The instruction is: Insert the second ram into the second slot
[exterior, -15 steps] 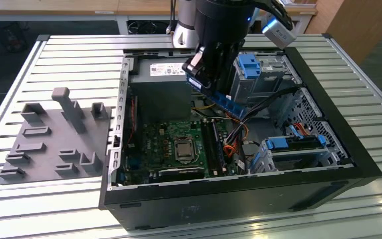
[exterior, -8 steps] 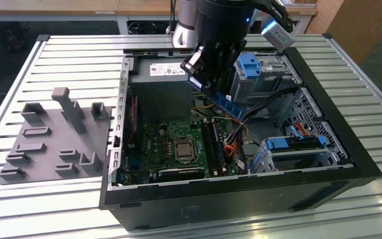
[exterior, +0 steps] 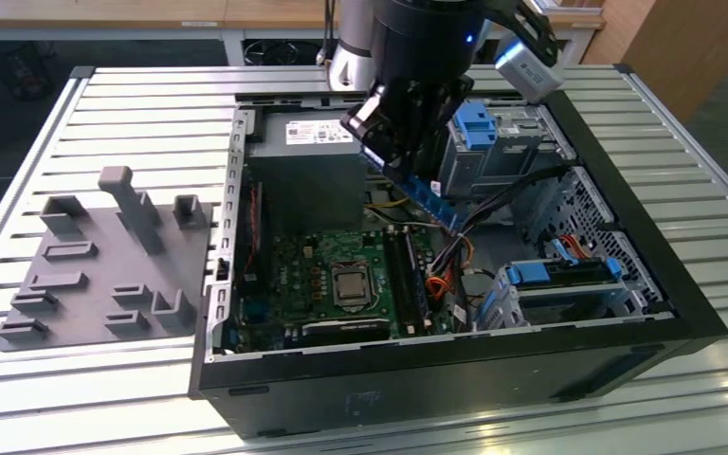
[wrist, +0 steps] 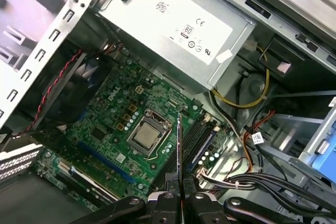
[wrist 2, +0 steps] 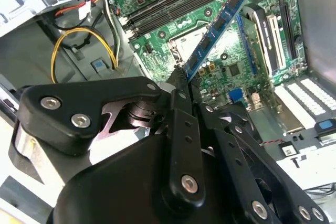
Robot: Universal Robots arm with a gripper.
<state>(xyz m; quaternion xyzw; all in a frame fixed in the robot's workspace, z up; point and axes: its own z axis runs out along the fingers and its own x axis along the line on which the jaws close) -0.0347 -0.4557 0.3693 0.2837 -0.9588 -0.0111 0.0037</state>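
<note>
Blue and thin, the second ram (wrist 2: 218, 24) is clamped at one end by the jaws of the gripper (wrist 2: 181, 80). It is held tilted, a row of dark chips on its face, above the green motherboard (wrist: 113, 114) inside the computer case (exterior: 465, 355).

The room light is bright and even from overhead, and the slatted metal table (exterior: 86, 398) glares almost white at the near edge of the exterior view, while the inside of the computer case (exterior: 465, 379) sits in shade under the arm. In the first wrist view the power supply (wrist: 173, 30) gives back a pale sheen. In the second wrist view the black gripper (wrist 2: 181, 77) swallows the light, and the second ram (wrist 2: 218, 27) it pinches shows bright blue.
</note>
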